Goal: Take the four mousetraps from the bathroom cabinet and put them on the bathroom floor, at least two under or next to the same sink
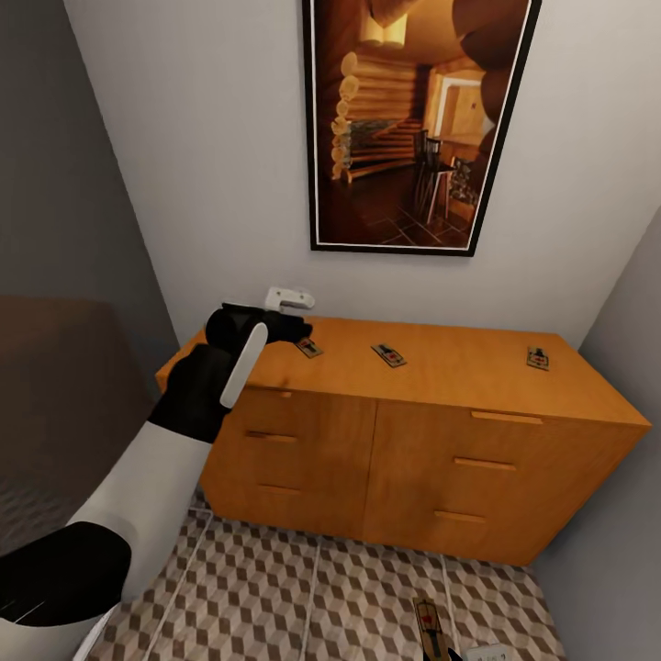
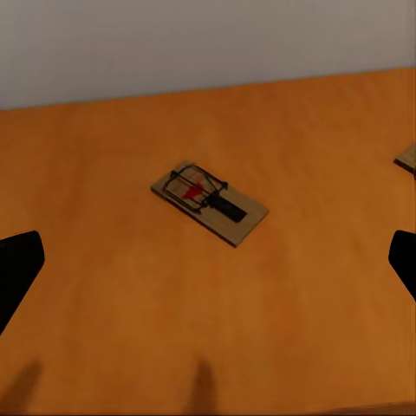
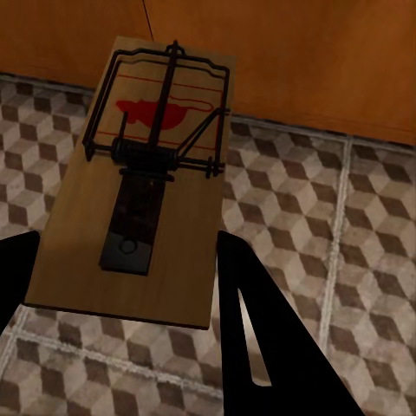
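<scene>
The robot's left arm, white and black, reaches over the left end of the low, wide orange-brown wooden cabinet (image 1: 413, 431). Its left gripper (image 1: 292, 323) hangs just above the cabinet top, with its two black fingers (image 2: 19, 264) spread wide apart and nothing between them. Right under it lies a small flat tan wooden mousetrap (image 2: 210, 203) with dark wire and a red mark. In the head view this first trap (image 1: 308, 348) sits near the left end of the top. A second mousetrap (image 1: 388, 354) lies near the middle, and a third mousetrap (image 1: 538, 358) lies close to the right end. All three lie flat and well apart.

Above the cabinet hangs a tall dark-framed picture (image 1: 418, 124) on the pale wall.

Lower down is the bathroom floor (image 1: 303, 597) with small brown, beige and white cube tiles. Over it, the right gripper (image 3: 130, 286) pinches the fourth mousetrap (image 3: 143, 182) by one short end, a black finger touching each long edge. It also shows at the bottom of the head view (image 1: 429, 627).
</scene>
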`<state>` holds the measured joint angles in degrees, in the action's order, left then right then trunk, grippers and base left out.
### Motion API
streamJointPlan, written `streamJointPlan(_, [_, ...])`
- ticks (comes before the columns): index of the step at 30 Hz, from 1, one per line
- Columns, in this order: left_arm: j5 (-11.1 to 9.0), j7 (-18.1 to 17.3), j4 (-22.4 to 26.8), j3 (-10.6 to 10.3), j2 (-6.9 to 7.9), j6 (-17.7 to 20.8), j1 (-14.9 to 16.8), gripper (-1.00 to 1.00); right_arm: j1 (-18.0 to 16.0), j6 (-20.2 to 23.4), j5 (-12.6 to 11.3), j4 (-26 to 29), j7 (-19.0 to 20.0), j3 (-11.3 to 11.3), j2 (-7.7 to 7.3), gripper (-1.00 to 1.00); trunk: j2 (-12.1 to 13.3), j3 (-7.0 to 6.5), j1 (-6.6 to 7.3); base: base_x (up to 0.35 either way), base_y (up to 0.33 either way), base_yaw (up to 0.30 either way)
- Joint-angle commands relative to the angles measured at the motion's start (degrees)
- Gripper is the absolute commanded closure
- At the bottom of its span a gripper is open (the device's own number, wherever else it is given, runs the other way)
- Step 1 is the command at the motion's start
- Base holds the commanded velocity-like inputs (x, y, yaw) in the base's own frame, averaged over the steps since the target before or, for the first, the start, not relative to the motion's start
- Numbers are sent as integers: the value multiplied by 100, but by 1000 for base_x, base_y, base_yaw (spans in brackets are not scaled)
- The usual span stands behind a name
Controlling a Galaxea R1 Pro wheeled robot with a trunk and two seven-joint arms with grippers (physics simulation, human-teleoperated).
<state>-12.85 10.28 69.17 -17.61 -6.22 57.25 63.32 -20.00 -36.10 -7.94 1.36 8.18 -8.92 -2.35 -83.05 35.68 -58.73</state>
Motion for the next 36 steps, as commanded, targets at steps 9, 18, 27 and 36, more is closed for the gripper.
streamJointPlan(9, [-61, 53, -90, -22, -27, -91, -73, -100, -4, -13, -84, -5, 61, -40, -2, 100, -3, 5, 0, 0, 0, 0])
streamJointPlan(18, [-68, 53, -272, -24, -29, -204, -83, -100, -4, -16, -84, -5, 61, -40, -2, 100, -3, 5, 0, 0, 0, 0])
streamJointPlan(27, [-76, 53, -288, -24, -29, -222, -83, -100, -4, -18, -84, -5, 61, -40, -2, 100, -3, 5, 0, 0, 0, 0])
streamJointPlan(36, [-77, 53, -290, -24, -29, -223, -83, -100, -4, -18, -84, -5, 61, -40, -2, 100, -3, 39, 0, 0, 0, 0])
